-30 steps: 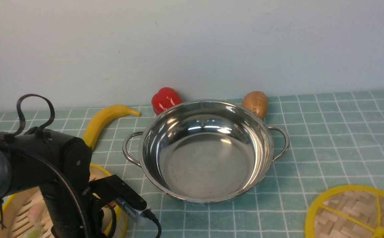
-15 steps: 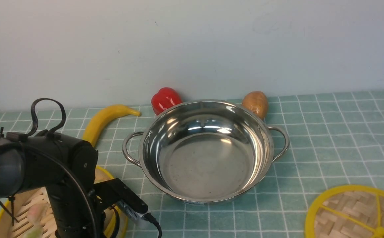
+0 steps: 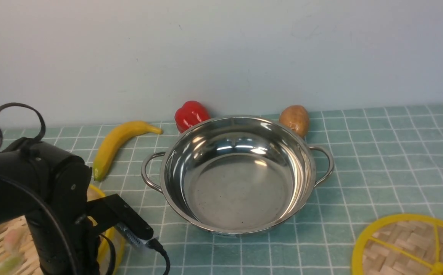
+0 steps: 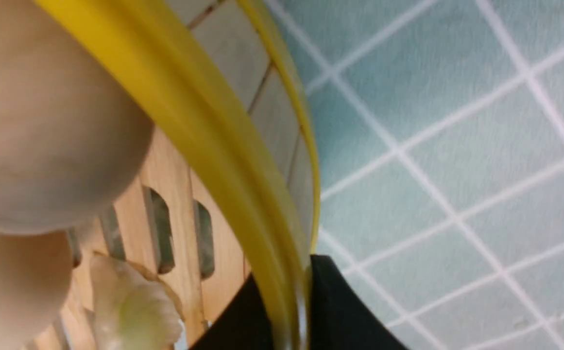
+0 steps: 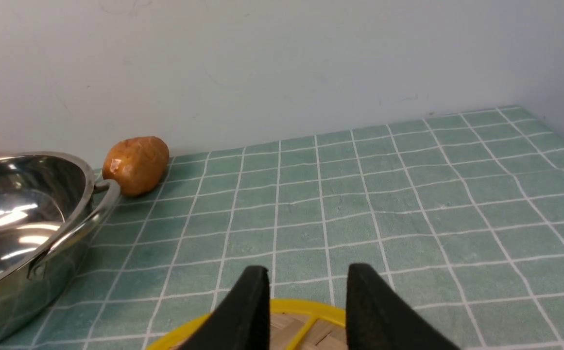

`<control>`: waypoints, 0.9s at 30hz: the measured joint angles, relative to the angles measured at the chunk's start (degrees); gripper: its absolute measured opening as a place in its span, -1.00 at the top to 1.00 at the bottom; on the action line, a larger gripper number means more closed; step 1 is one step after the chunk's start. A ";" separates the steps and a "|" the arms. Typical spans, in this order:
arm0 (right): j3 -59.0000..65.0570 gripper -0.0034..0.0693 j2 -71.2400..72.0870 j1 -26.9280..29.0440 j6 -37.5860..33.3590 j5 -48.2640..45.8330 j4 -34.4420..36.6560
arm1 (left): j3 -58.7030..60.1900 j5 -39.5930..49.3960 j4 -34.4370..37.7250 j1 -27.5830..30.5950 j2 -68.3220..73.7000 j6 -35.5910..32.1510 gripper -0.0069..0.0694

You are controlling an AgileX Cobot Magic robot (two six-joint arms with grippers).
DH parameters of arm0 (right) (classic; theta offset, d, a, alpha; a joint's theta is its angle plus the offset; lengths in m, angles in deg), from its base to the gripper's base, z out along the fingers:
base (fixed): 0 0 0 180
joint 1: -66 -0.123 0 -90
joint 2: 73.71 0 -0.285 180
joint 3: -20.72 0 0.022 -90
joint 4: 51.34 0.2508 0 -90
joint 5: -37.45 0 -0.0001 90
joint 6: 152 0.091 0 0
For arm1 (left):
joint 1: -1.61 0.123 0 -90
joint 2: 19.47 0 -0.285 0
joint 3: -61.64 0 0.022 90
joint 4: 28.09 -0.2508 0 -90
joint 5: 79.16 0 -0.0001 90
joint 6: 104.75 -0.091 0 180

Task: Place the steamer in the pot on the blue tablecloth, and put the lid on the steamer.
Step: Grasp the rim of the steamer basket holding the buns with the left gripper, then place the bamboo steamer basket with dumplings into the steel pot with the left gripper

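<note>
The pale teal-blue tablecloth with its thin white grid (image 3: 377,160) runs under everything. On it, centre stage, sits the wide, shallow, shiny stainless-steel pot with two looped wire handles (image 3: 240,191), empty and waiting.

Down at my left, near the front edge and well apart from the pot, is the round bamboo steamer with slatted floor and yellow plastic rim (image 4: 189,126). My guess is it's light and stiff but thin-walled, and top-heavy on one side because it's loaded. The rim is the only real handle, and smooth plastic could slip. My left claw (image 4: 289,291) has it there, one black finger inside the wall and one outside, pinched onto the rim. Gripped at one edge like this, I expect it to sag away from me, so I want it carried level and slow.

Front right lies the flat woven bamboo lid with thick yellow rim, spokes and small central knob (image 3: 408,244). It looks feather-light and rigid, and I judge the rim edge the easiest bite. My right claw (image 5: 306,291) hovers short of the lid, fingers parted moderately, holding nothing.

Inside the steamer are two pale round buns (image 4: 43,146) and a whitish-green morsel (image 4: 131,306), all loose and liable to roll if I tip.
</note>
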 joint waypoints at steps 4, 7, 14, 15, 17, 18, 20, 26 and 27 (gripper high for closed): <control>0.00 0.24 0.00 0.00 0.00 0.00 0.00 | -0.96 4.86 -2.91 0.00 -4.99 -0.31 0.69; 0.00 0.24 0.00 0.00 0.00 0.00 0.00 | -2.37 7.40 -2.54 0.00 -7.13 -2.40 0.69; 0.00 0.24 0.00 0.00 0.00 0.00 0.00 | -12.93 8.36 3.65 -3.06 -7.88 -8.77 0.69; 0.00 0.24 0.00 0.00 0.26 0.00 -0.05 | -14.71 8.36 4.10 -3.84 -7.88 -9.31 0.69; 0.00 0.24 0.00 0.00 0.93 0.00 -0.05 | -20.51 8.43 4.64 -6.41 -7.27 -9.88 0.69; 0.00 0.24 0.00 0.00 1.08 0.00 -0.05 | -22.50 8.46 4.78 -7.26 -6.92 -9.94 0.69; 0.00 0.24 0.00 0.00 1.08 0.00 -0.05 | -27.01 8.48 5.59 -9.18 -5.53 -10.46 0.69; 0.00 0.24 0.00 0.00 1.15 0.00 -0.05 | -39.58 8.58 7.52 -17.84 3.25 -12.33 0.69; 0.00 0.24 0.00 0.00 1.15 0.00 -0.05 | -40.79 8.58 7.38 -19.05 5.18 -12.81 0.69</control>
